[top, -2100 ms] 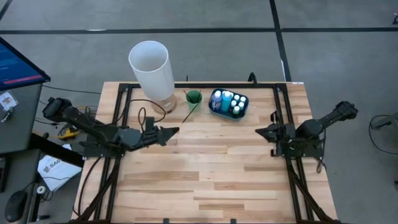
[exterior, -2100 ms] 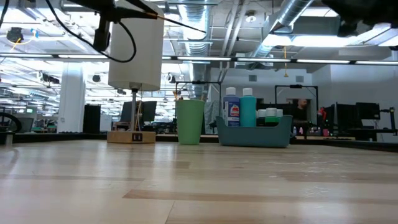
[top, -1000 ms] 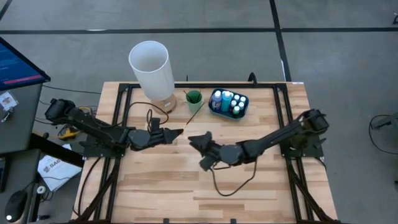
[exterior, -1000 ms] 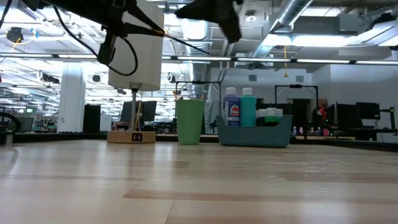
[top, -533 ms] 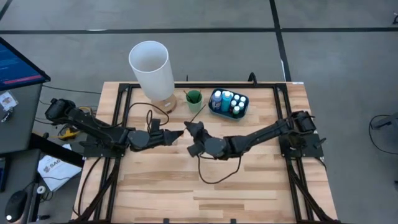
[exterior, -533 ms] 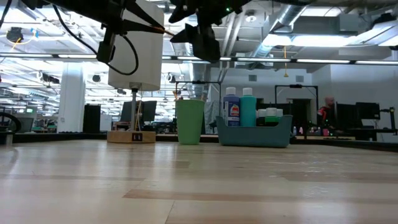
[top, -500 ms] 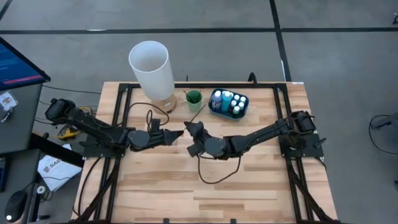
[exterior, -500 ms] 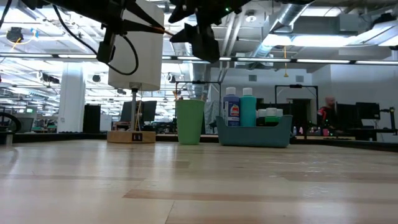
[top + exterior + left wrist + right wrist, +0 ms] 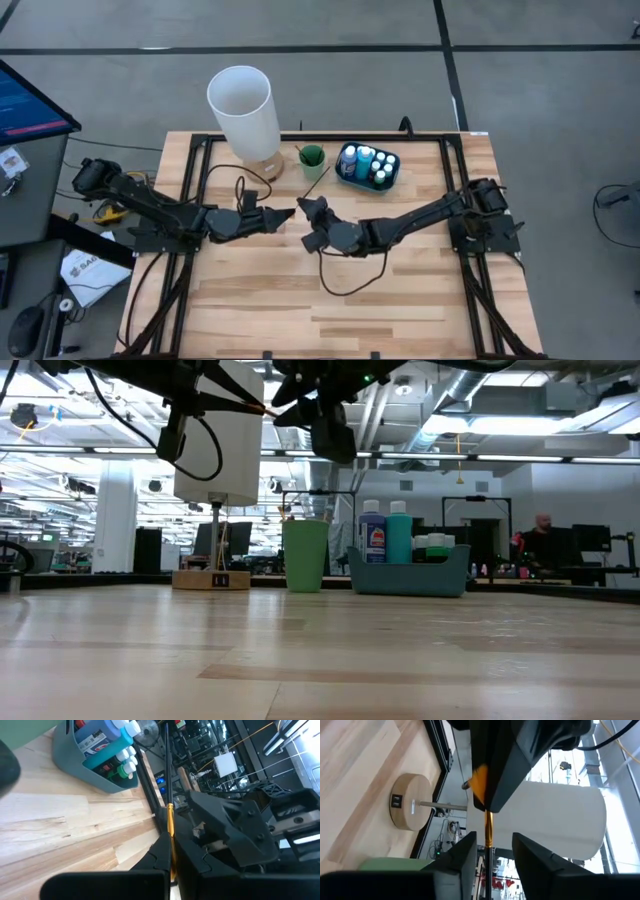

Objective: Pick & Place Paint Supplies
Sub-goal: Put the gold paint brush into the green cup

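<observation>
My left gripper [image 9: 286, 212] hovers over the table's middle, shut on a thin brush [image 9: 169, 822] with a gold ferrule and a dark handle. The handle [image 9: 314, 181] runs on toward the green cup [image 9: 312, 156]. My right gripper [image 9: 304, 211] faces the left one, open. Its two fingers [image 9: 464, 854] stand on either side of the brush shaft [image 9: 488, 831], with a gap showing on both sides. Several white-capped paint bottles [image 9: 372, 160] stand upright in the blue tray [image 9: 392, 178] at the far side. My left gripper pinches the brush at its gold ferrule end [image 9: 172, 866] between its two fingers. The fingers lie nearly level and along the brush, coming from the table's left. The brush sticks out past the fingertips, lifted clear of the table.
A white cylindrical lamp [image 9: 243, 108] on a round wooden base stands at the far left, with the green cup [image 9: 305, 555] and the tray [image 9: 410, 575] to its right. A cable hangs below each arm. The bare wooden top [image 9: 330, 310] stretches toward the near edge.
My right gripper has swung from the table's right side to the middle, up to my left gripper, and has rolled on the way. Its fingers now stand around the brush. For the last half second it has moved only slightly.
</observation>
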